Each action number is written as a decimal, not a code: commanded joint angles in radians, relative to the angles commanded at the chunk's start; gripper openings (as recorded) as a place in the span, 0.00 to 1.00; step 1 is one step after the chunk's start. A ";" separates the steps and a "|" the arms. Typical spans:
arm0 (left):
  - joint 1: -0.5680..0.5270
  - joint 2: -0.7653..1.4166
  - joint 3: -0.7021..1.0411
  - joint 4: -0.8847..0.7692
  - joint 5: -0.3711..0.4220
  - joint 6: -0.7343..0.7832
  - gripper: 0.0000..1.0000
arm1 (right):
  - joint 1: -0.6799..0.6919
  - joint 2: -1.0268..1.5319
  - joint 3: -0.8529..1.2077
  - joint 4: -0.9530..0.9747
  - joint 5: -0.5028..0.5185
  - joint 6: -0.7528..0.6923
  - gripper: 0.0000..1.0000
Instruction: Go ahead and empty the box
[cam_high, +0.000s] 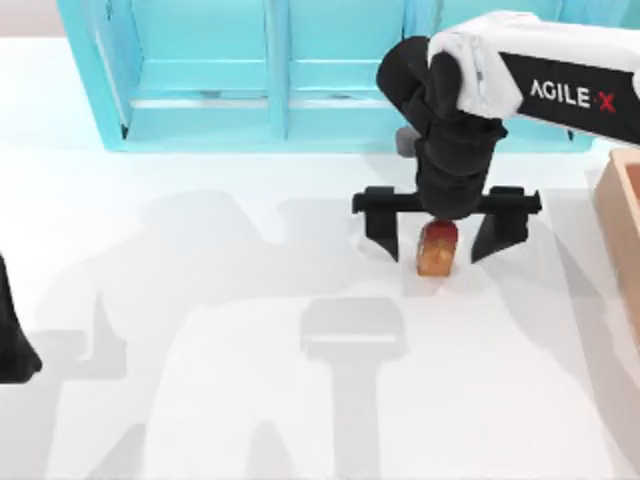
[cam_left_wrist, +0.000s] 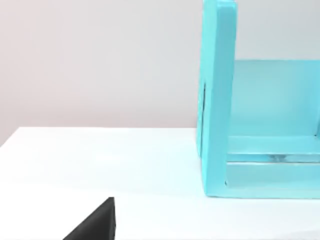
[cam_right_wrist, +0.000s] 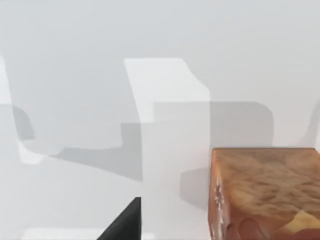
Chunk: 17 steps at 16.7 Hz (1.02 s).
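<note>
Box (cam_high: 622, 215) at the right edge of the top view, in part: one tan wall with reddish inside, off to the right of my working gripper.

Going left to right: my left arm (cam_high: 12, 335) sits parked at the lower left edge; I cannot tell its finger state. One turquoise shelf unit (cam_high: 210, 75) fills the upper part of the frame. Right of centre, my right gripper (cam_high: 445, 235) hangs over the table, fingers spread wide, straddling one small red-and-orange carton (cam_high: 438, 250) without touching it. My right arm is clearly nearer the box, so returning there means travelling right.
</note>
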 joint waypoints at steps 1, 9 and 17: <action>0.000 0.000 0.000 0.000 0.000 0.000 1.00 | 0.000 0.000 0.000 0.000 0.000 0.000 1.00; 0.000 0.000 0.000 0.000 0.000 0.000 1.00 | -0.002 -0.002 0.013 -0.016 0.000 0.000 1.00; 0.000 0.000 0.000 0.000 0.000 0.000 1.00 | -0.004 -0.039 0.220 -0.260 0.000 -0.002 1.00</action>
